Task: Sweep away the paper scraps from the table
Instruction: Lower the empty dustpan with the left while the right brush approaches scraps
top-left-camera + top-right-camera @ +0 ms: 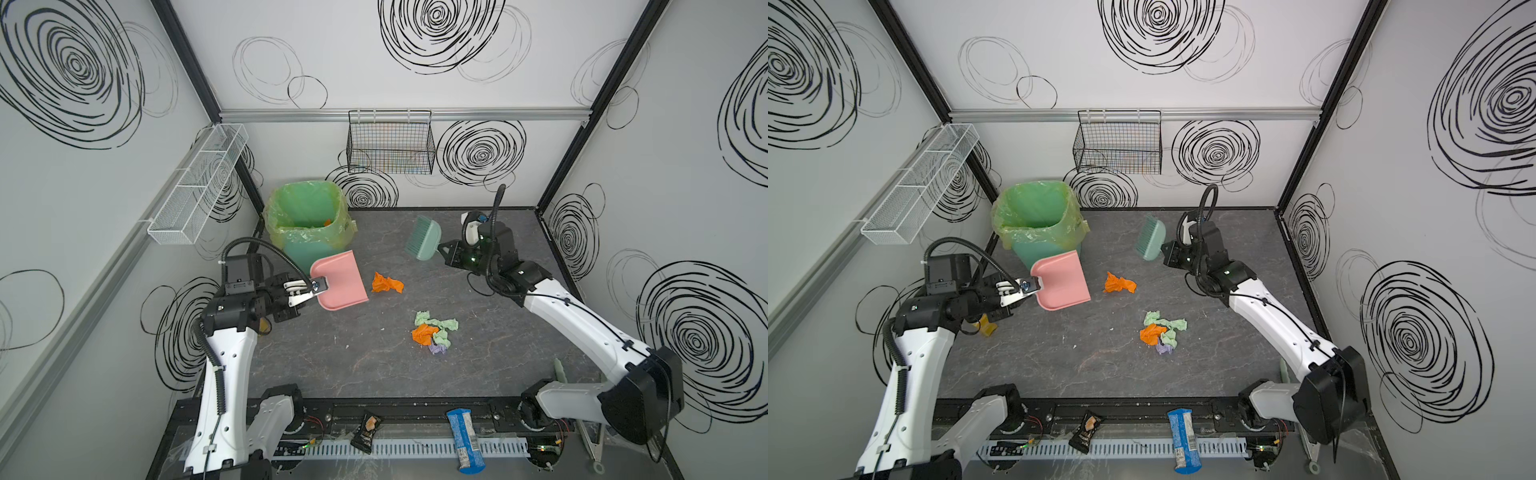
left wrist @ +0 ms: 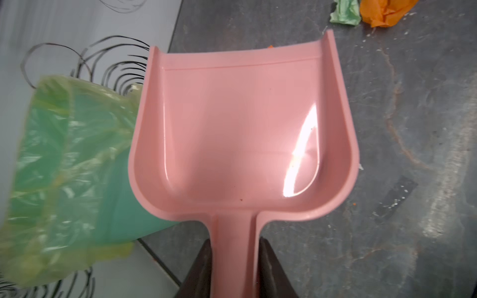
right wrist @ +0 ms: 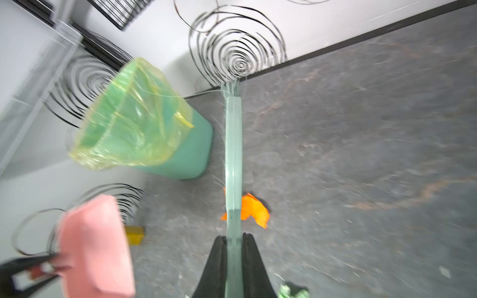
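Paper scraps (image 1: 434,332) bunched in a small heap of pale green, orange and lavender wads, right of centre on the dark marbled table (image 1: 353,365). One more orange wad (image 1: 386,283) lying apart from the heap, nearer the back, between dustpan and brush. Left gripper (image 1: 319,289) clamped on the handle of a pink dustpan (image 1: 340,284), pan mouth turned toward that lone orange wad and pan body just beside a green bin (image 1: 307,216) lined with a yellowish bag in the back left corner. From the left wrist, same handle pinched between two dark fingers (image 2: 198,271). Right gripper (image 1: 444,254) clenched on the handle of a pale green brush (image 1: 424,239), bristles aimed left toward the bin side, well apart from the heap. Unclear from any view whether the pan's edge touches the table. Blue snack wrapper (image 1: 465,440) and dark snack packet (image 1: 368,430) lying on the front ledge.
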